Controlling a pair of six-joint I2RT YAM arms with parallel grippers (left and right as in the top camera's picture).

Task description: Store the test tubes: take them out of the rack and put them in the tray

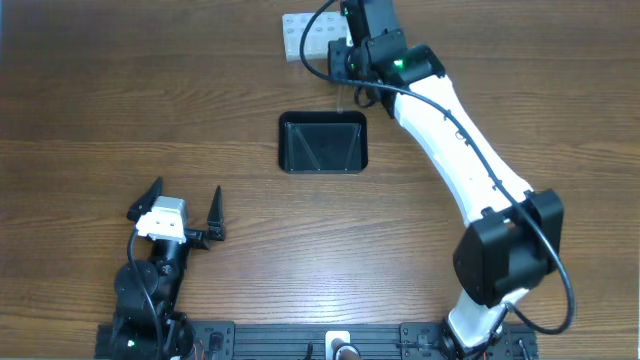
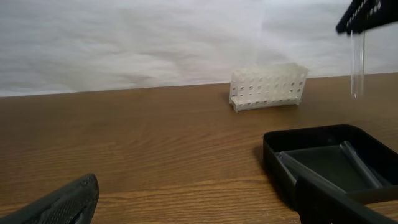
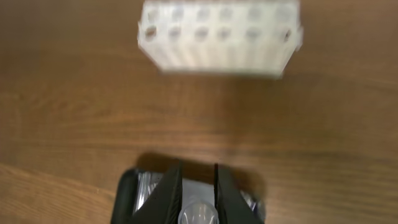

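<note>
The left arm sits folded by its base, left gripper (image 1: 187, 186) raised with 2 fingers spread wide, while the right arm stretches far out, right gripper (image 3: 196, 167) raised, pinching a test tube (image 2: 357, 62).

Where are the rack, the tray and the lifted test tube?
rack (image 2: 268, 87): left wrist view, on its front wall.
tray (image 1: 282, 146): top view, on its left rim.
test tube (image 2: 357, 65): left wrist view, on its glass body, mid-length.

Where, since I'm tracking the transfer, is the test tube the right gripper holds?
The test tube hangs upright from the right gripper, in the air about over the black tray's far edge, on the side facing the white rack.
</note>
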